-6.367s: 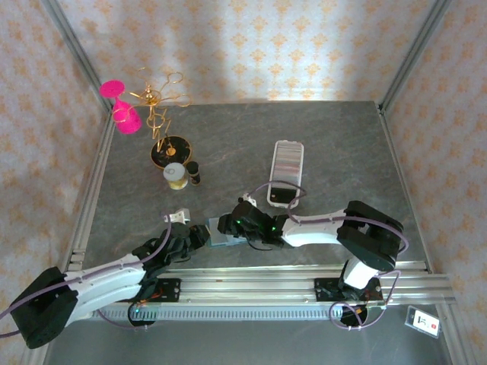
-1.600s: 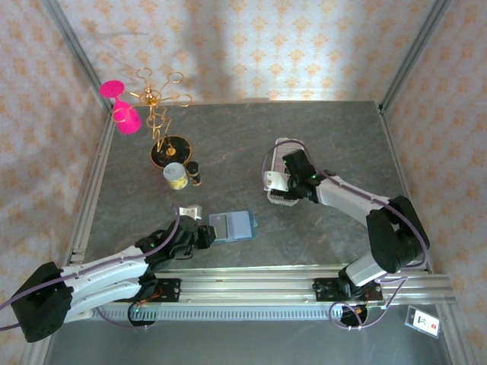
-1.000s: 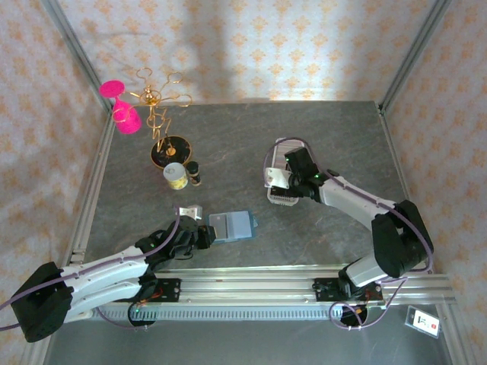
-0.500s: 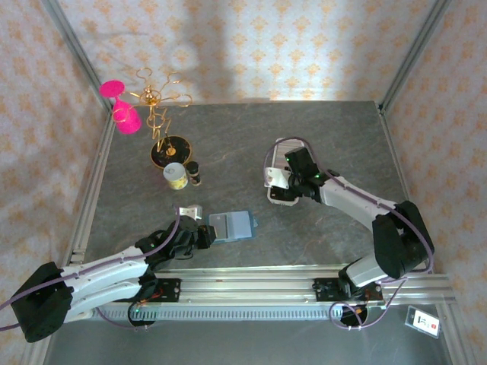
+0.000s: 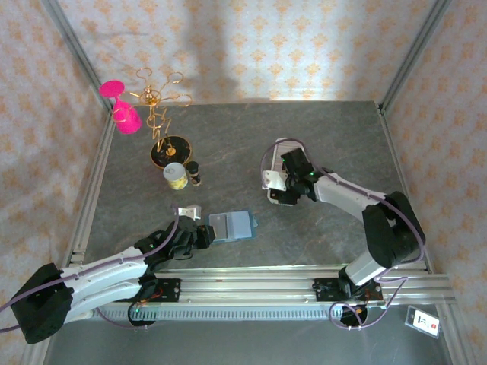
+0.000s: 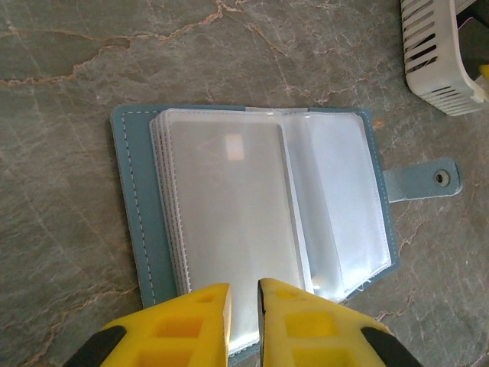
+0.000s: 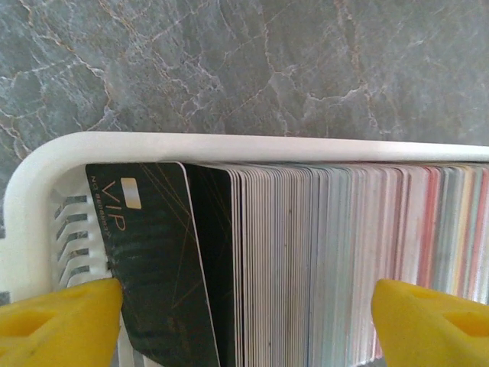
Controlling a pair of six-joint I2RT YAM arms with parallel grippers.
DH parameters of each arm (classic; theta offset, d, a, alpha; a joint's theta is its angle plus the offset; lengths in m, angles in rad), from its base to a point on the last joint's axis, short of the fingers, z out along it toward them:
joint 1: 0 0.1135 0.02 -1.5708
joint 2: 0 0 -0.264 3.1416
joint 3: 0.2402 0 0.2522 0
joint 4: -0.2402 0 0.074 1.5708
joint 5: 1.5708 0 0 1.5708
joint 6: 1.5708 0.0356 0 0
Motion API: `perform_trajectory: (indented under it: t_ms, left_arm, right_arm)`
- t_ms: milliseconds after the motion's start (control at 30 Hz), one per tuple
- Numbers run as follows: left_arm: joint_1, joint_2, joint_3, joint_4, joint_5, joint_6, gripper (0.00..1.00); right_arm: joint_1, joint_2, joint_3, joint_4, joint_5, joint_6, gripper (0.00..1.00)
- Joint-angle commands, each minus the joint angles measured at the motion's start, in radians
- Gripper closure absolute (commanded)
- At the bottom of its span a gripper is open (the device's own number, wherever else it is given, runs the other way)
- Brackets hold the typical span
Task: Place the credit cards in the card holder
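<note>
The teal card holder [image 5: 236, 226] lies open on the table, its clear sleeves [image 6: 229, 206] facing up and its clasp tab [image 6: 428, 180] to the right. My left gripper [image 5: 204, 234] [image 6: 244, 294] hovers over the holder's near edge, its yellow fingers almost touching, with nothing clearly held between them. The credit cards [image 7: 321, 260] stand on edge as a tight row in the white tray [image 7: 229, 145]. A black VIP card [image 7: 153, 260] leans at the row's left end. My right gripper [image 5: 283, 188] [image 7: 246, 306] is open wide, straddling the row, its left finger beside the black card.
A gold jewellery stand [image 5: 160, 114] with pink pieces [image 5: 118, 106], a small jar [image 5: 176, 175] and a dark bottle [image 5: 195, 173] stand at the back left. The tray's corner [image 6: 435, 53] lies just beyond the holder. Metal rails run along the near edge.
The right arm left the holder and went to the tray; over the last second it shifted slightly left over the cards. The left gripper and holder have stayed put.
</note>
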Motion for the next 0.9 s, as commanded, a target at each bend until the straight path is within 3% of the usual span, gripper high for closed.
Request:
perform_trajectory:
  t_ms: [0, 200, 467, 600, 867]
  left_arm:
    - [0.007, -0.011, -0.007, 0.012, 0.002, -0.008, 0.82]
    - [0.009, -0.012, -0.007, 0.014, 0.005, -0.008, 0.82]
    - [0.010, -0.010, -0.009, 0.015, 0.004, -0.007, 0.82]
    - [0.012, -0.006, -0.007, 0.019, 0.005, -0.008, 0.82]
    - [0.011, -0.001, -0.008, 0.023, 0.010, -0.011, 0.82]
  right_arm:
    - [0.010, 0.044, 0.043, -0.012, 0.028, -0.009, 0.16]
    - [0.012, 0.105, 0.073, 0.006, 0.081, -0.017, 0.29]
    - [0.012, 0.108, 0.072, 0.020, 0.079, -0.020, 0.31]
    - [0.012, 0.111, 0.069, 0.033, 0.099, -0.024, 0.50]
    - [0.012, 0.064, 0.064, 0.025, 0.106, -0.031, 0.65]
